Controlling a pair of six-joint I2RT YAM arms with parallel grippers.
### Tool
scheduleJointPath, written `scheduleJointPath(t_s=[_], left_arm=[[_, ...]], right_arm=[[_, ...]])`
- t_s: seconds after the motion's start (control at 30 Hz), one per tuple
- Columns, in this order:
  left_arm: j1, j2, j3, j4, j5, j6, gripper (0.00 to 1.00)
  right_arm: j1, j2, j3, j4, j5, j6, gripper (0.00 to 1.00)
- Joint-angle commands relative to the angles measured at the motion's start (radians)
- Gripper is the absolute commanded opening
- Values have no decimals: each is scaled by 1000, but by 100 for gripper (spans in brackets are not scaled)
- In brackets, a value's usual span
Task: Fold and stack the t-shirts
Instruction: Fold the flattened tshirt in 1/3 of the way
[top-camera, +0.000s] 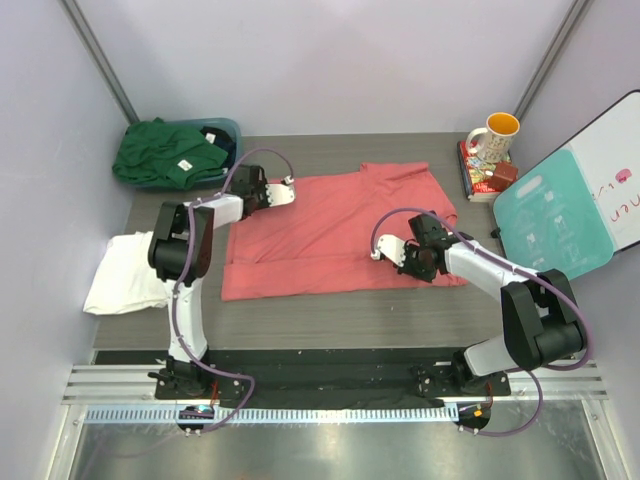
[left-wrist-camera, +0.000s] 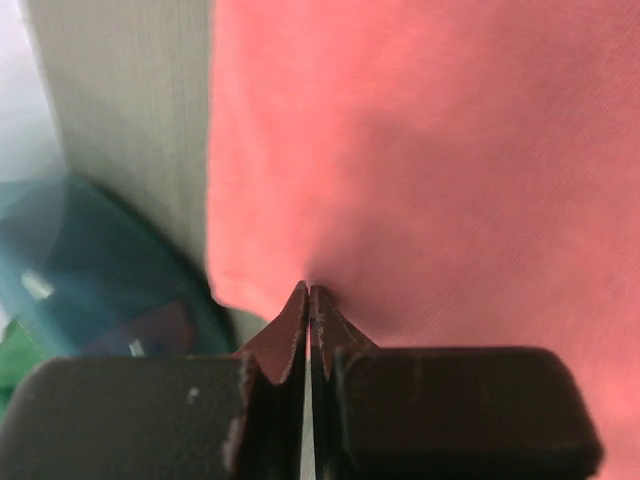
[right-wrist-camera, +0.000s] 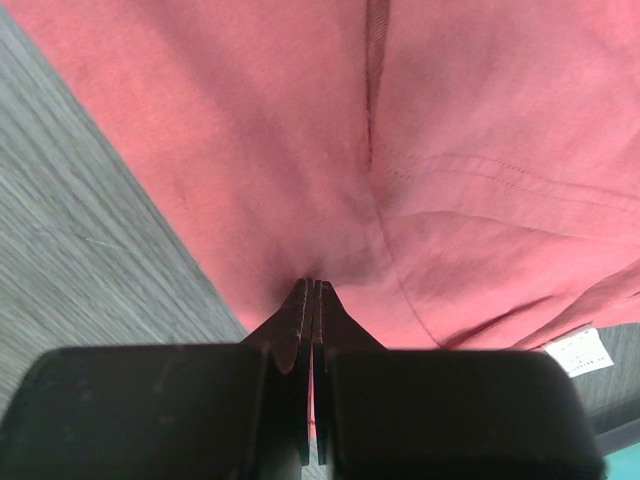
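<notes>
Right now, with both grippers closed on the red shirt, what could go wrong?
The left gripper and right gripper pinch only a small bit of the coral-red t-shirt at their tips, so it may slip when lifted. The white t-shirt lies over the left edge of the table; a careless sweep might knock it off.

A spread shirt (top-camera: 330, 235) lies mid-table; a folded shirt (top-camera: 125, 275) at nine o'clock; a tub (top-camera: 232, 128) holding a bundled shirt (top-camera: 165, 152) at eleven; a mug (top-camera: 497, 135) on books (top-camera: 468, 165) at two.

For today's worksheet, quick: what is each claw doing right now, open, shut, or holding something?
Left claw: closed, pinching the red shirt.
Right claw: closed, pinching the same red shirt.
</notes>
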Motion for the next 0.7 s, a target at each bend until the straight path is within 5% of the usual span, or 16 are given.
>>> scheduleJointPath(t_s=[0.0, 0.67], left_arm=[[4, 59, 66, -48, -17, 6, 0], [4, 122, 84, 44, -225, 53, 0]], right_arm=[[2, -15, 8, -38, -11, -8, 1], [3, -131, -82, -101, -29, -7, 1]])
